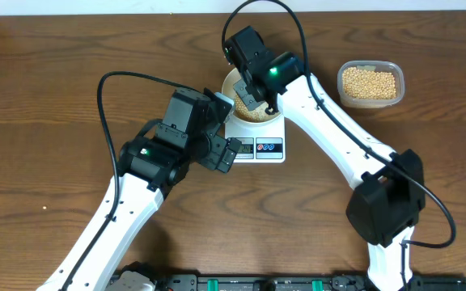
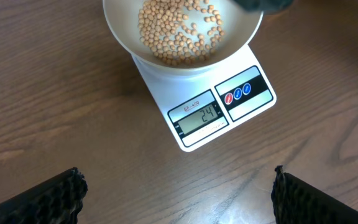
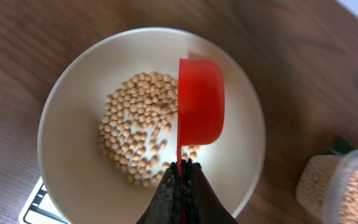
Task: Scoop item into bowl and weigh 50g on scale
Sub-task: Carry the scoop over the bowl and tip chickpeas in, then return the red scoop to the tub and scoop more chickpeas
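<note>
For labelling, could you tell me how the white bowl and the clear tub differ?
The bowl is round, white, on the scale; the tub is clear, rounded-rectangular, on the table. The bowl's beans lie sparse; the tub looks nearly full. Both hold tan beans.

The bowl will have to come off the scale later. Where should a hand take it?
Probably pinch the bowl at its thin rim from above, one finger inside, one outside, on the bare side away from the red scoop. The beans lie mid-bowl, and it looks too wide to span.
</note>
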